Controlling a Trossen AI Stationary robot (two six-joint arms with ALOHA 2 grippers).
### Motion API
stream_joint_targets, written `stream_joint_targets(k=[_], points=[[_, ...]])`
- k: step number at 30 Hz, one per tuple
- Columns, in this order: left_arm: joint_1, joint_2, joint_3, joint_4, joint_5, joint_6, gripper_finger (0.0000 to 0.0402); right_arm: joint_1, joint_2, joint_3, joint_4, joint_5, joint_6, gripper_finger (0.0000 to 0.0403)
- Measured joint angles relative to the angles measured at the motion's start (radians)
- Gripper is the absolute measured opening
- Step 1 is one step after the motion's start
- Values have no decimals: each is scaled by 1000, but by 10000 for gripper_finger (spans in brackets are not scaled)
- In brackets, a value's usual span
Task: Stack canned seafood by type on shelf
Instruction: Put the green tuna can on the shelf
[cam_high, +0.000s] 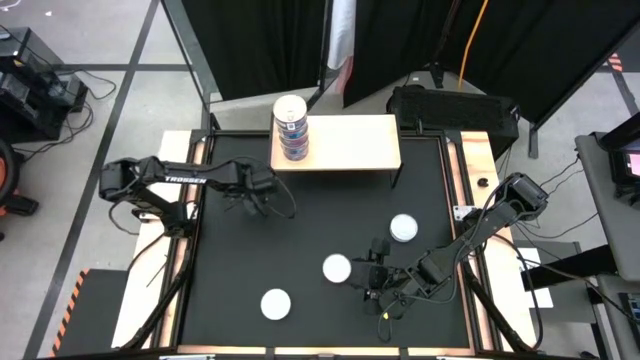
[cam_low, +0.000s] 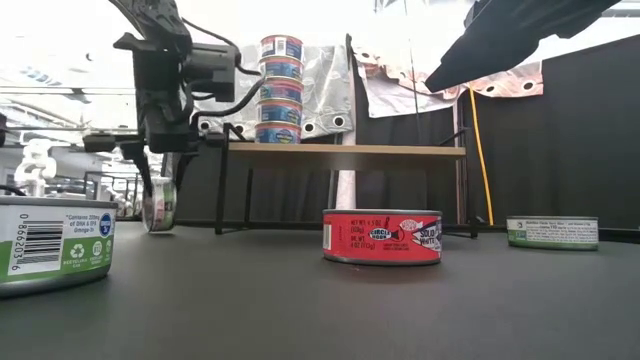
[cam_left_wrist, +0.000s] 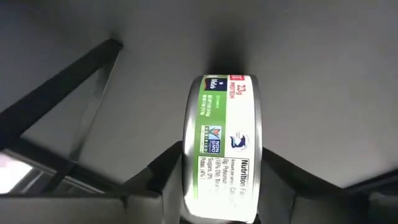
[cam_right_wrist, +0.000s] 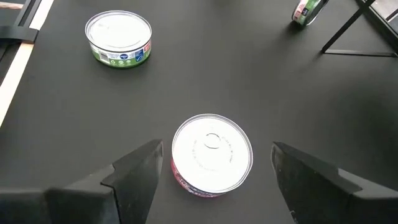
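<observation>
The fingers of the left gripper (cam_left_wrist: 219, 186) are closed on a green-white tin (cam_left_wrist: 221, 146), which stands on its edge between them, so that its side label faces the wrist camera. In the low view this tin (cam_low: 158, 204) hangs just above the black table (cam_low: 300, 310), near the left front leg of the shelf (cam_low: 345, 152). In the high view the left gripper (cam_high: 252, 197) is in front of the shelf (cam_high: 350, 142), a little to its left side.

The right gripper (cam_right_wrist: 214, 168) is wide open and holds nothing. Its two fingers (cam_right_wrist: 134, 171) stand on either side of a red tin (cam_right_wrist: 211, 154) without touching it. This red tin (cam_low: 382, 237) lies flat on the table, lid up, near the middle front.

On the left end of the shelf there is a stack of five blue tins (cam_low: 280, 90), one exactly on the other. The rest of the light wood top is bare.

Two other green-white tins lie flat on the table. One (cam_high: 276, 303) is near the front edge, and the other (cam_high: 403, 228) is to the right, between the shelf and the right gripper (cam_high: 372, 272).
</observation>
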Motion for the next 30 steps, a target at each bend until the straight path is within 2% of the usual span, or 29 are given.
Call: stream_joint_targets(k=[8,13,15,17,19,22,25,30], points=[[-8,-18,0,-88,-30,-141,148,0,0,0,4,1,-4,293],[-65,-34,65,-297,-57,-331,153,-12,0,0,10,10,-81,293],[-94,-42,134,-390,-15,-465,153,-28,0,0,15,14,-144,293],[-122,-58,219,-462,75,-602,154,-49,0,-1,38,18,-233,293],[-144,-81,308,-485,203,-725,155,-67,0,-1,84,15,-380,293],[-166,-115,443,-465,389,-871,155,-86,0,-1,197,4,-702,293],[-183,-148,568,-418,514,-996,156,-88,0,-1,387,9,-1135,293],[-190,-188,712,-268,673,-1130,156,-90,0,-1,802,29,-1887,293]])
